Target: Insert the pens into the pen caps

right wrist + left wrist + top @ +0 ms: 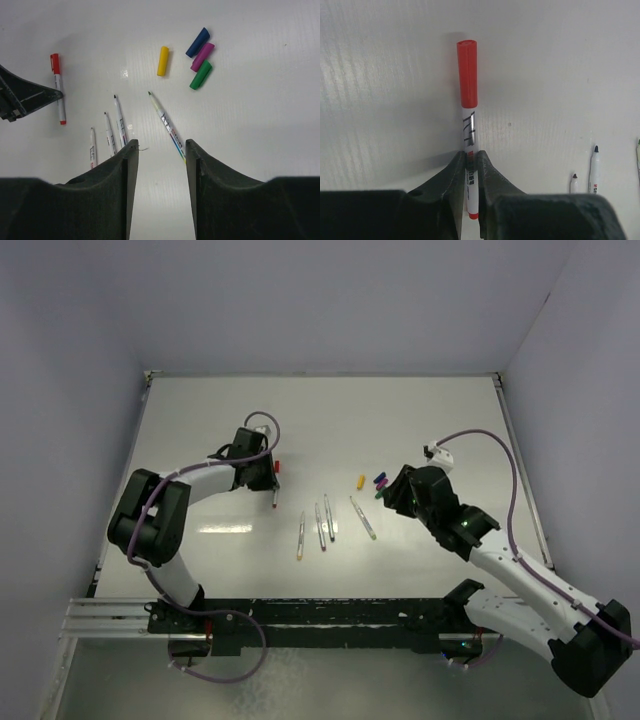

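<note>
My left gripper [470, 156] is shut on a pen [470, 172] with the red cap [467, 75] on its far end. This pen also shows in the top view [275, 488] and the right wrist view [59, 92]. Three uncapped pens [320, 524] lie side by side mid-table, and a fourth pen [167, 124] with a yellow-green tip lies to their right. The yellow cap [163, 61], blue cap [198, 42], purple cap [202, 56] and green cap [200, 75] lie loose beyond it. My right gripper [160, 147] is open and empty in the air by the green cap, to the right of the fourth pen.
The white table [200, 440] is walled on three sides. The black rail [300, 615] with both arm bases runs along the near edge. Two of the uncapped pens show at the right of the left wrist view [594, 170].
</note>
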### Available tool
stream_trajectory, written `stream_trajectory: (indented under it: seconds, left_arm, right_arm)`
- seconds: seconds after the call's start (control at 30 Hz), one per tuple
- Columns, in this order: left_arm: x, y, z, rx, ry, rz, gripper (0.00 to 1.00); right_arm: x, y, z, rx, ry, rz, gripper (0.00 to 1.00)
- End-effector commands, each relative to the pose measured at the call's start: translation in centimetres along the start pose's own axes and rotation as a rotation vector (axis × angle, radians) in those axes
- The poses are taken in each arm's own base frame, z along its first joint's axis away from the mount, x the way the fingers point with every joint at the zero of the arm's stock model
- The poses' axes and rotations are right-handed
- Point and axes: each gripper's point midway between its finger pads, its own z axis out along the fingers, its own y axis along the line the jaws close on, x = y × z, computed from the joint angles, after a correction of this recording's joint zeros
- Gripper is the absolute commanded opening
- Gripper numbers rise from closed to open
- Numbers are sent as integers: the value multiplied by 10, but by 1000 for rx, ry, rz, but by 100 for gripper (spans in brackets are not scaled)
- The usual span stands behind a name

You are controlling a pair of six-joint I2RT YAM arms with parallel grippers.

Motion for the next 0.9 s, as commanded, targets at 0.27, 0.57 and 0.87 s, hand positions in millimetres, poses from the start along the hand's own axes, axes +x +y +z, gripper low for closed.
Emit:
stream_trajectory:
  seconds: [0.27,0.57,0.87]
  left_arm:
    - [-30,-5,-10,-14,-74,15,44]
    - [-50,-13,-46,-14,-146,48,57]
    - [-8,-24,-88,-58,-169,123,57]
  right_arm:
    - [-21,5,1,-7,-70,-120,38]
    - [-26,5,4,27,-66,-151,36]
    - [-23,1,16,103,-19,-164,13]
